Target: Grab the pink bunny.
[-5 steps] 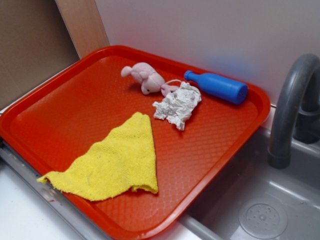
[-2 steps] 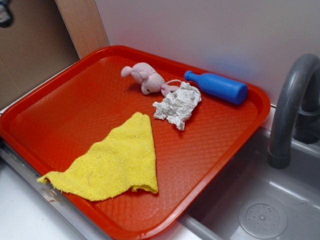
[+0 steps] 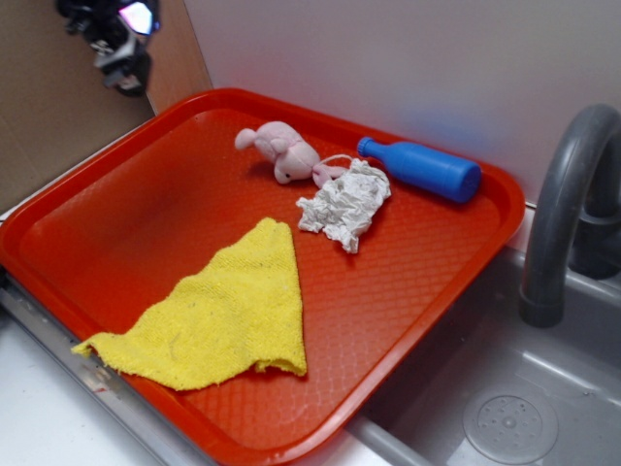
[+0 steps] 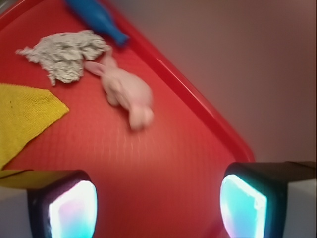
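Red plastic fills most of the exterior view: a big tray (image 3: 146, 223) with a raised rim, the landmark for everything else. Above its far left corner hangs the end effector (image 3: 121, 44), dark and blurred in this view; the wrist view shows its two fingers (image 4: 69, 208) standing wide apart with bare tray between them, clamped on nothing. Toward the tray's near left edge lies a yellow cloth (image 3: 218, 316), spread flat in a rough triangle. Near the tray's far edge rests the pink bunny (image 3: 281, 150) on its side, well apart from the end effector. Just right of the bunny and touching it sits a crumpled white paper wad (image 3: 344, 206). Along the tray's far right rim lies a blue bottle (image 3: 422, 168). Right of the tray stands a grey faucet (image 3: 563, 214) over a grey sink (image 3: 505, 408).
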Available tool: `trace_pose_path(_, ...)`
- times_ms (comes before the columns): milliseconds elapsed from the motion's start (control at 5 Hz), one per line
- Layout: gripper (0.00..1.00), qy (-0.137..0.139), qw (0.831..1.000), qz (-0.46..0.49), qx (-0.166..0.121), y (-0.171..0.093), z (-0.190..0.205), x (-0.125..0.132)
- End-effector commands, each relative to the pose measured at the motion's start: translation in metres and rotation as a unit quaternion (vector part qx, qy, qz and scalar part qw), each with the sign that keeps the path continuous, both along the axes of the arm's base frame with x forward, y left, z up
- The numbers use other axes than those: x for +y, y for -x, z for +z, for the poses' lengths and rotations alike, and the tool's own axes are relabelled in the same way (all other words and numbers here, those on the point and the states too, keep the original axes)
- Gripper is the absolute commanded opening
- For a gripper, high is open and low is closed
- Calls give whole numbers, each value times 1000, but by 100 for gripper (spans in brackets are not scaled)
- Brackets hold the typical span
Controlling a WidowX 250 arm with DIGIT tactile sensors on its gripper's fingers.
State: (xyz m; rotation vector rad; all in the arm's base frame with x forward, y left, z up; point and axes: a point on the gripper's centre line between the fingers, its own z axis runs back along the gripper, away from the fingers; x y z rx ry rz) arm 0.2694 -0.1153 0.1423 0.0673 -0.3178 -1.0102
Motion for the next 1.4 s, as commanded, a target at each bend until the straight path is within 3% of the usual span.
trace_pose_path(0,100,20,971,-238,-1,-12,-27,-53)
trace_pose_path(200,100,13,933,-357,28,-2,-49,-65)
trace_pose_path(400,100,1,929,-365,55,1,-67,-77)
trace_pose_path(600,100,-10,936,-345,75,-4,-80,-78)
trace_pose_path(1000,100,-24,946,-311,85,-17,-86,-69)
trace_pose_path(1200,0,-34,947,-306,93,-15,-89,-71)
